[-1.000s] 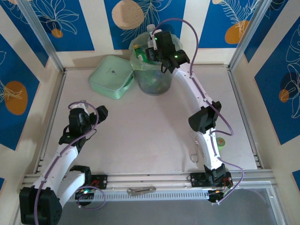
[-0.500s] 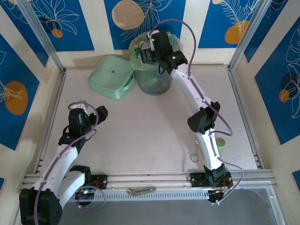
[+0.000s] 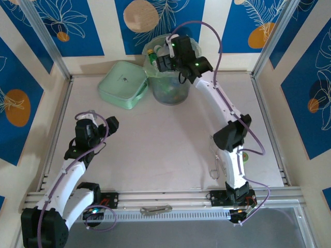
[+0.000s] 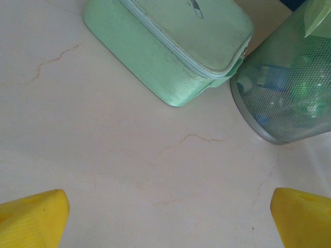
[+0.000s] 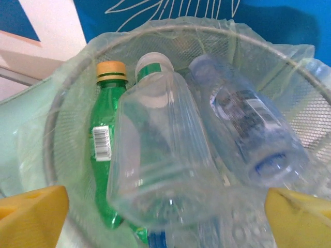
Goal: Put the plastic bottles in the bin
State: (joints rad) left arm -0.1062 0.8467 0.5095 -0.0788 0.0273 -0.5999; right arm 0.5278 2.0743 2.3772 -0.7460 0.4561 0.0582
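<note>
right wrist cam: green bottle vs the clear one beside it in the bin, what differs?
Colour: the green bottle is tinted green, the clear bottle is colourless. Cap: the green bottle has a yellow one, the clear bottle a whitish one above a green band. Label: the green bottle shows a white barcode patch, and none is visible on the clear bottle. Shared: both lie side by side in the bin, caps toward the top of the view.

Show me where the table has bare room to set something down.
Bare: the wide middle of the table, between left arm and right arm, in front of the green case and bin. Crowded: the bin's mouth, full of bottles.
</note>
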